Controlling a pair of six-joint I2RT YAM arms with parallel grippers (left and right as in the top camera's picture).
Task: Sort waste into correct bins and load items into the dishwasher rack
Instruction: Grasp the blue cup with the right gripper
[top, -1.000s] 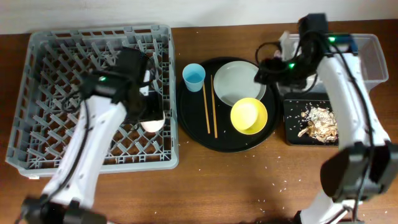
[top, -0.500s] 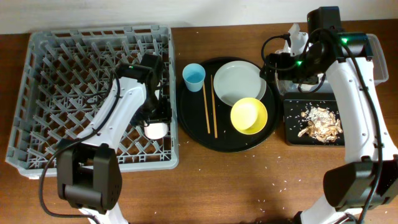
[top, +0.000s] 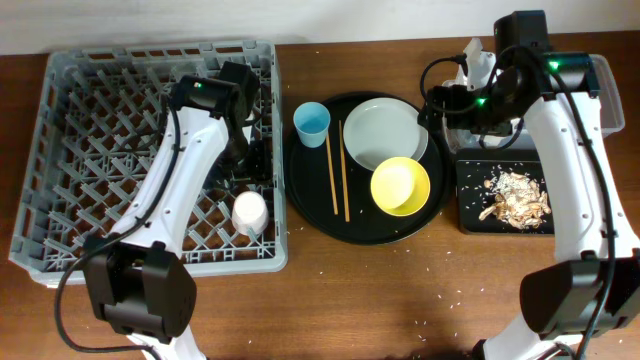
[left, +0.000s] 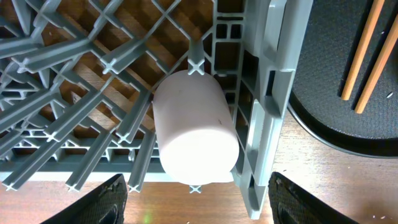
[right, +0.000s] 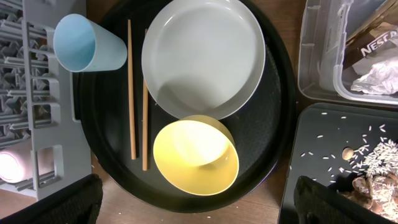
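The pink cup (top: 249, 212) stands upside down in the grey dishwasher rack (top: 60, 150), near its front right corner; it is in the middle of the left wrist view (left: 193, 127). My left gripper (top: 252, 165) (left: 196, 205) is open and empty just behind the cup. My right gripper (top: 440, 105) (right: 199, 199) is open and empty above the round tray's right side. The blue cup (top: 312, 122) (right: 87, 43), plate (top: 385, 130) (right: 205, 56), yellow bowl (top: 400, 186) (right: 196, 155) and chopsticks (top: 338, 170) (right: 132, 93) sit on that tray.
The round black tray (top: 310, 200) lies between the rack and the bins. The clear tub (top: 600, 90) (right: 317, 56) holds tissue (right: 379, 78) and a wrapper. The flat black tray (top: 470, 215) holds food scraps (top: 515, 195). Rice grains dot the table.
My left gripper has let go of the pink cup; the cup now stands free in the rack. The right arm has barely moved.
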